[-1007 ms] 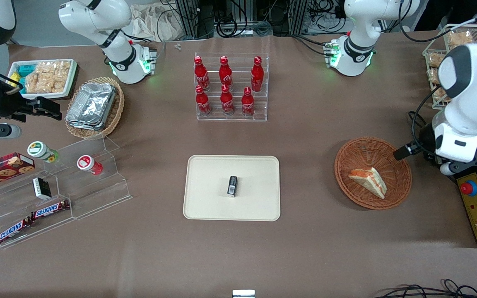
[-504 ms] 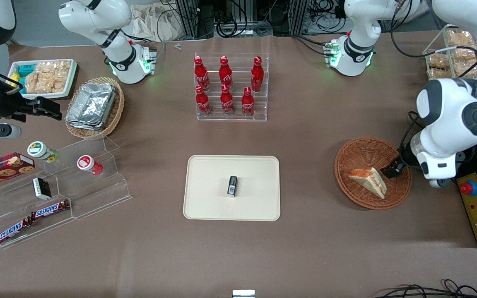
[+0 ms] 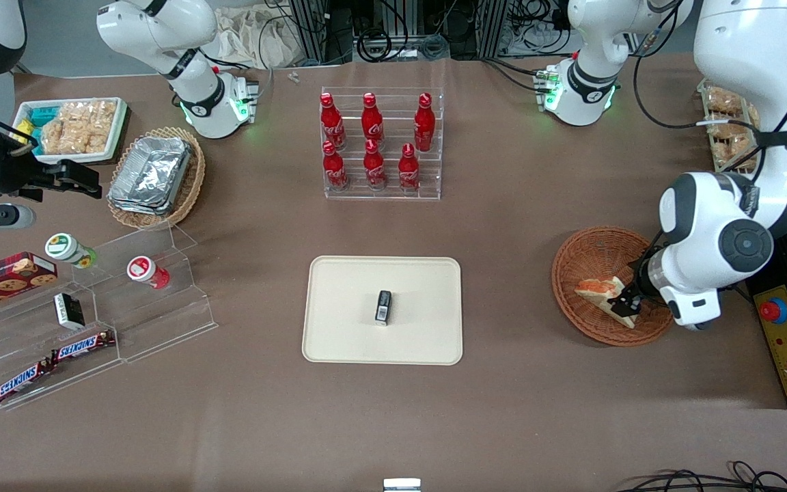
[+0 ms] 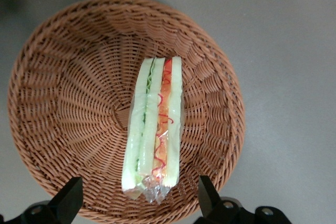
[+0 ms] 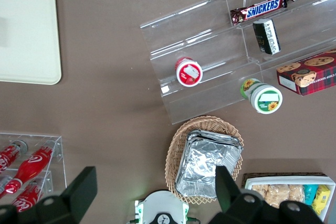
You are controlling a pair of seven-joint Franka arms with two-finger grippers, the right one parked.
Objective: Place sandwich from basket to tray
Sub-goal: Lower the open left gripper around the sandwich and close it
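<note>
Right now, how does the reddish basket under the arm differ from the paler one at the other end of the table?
The basket is round and reddish-brown; the paler basket is tan and more oval. The basket holds one wrapped sandwich; the paler basket holds stacked foil trays. The open tool hangs over the basket, fingers either side of the sandwich's end; nothing hangs over the paler basket. Both are woven wicker.
</note>
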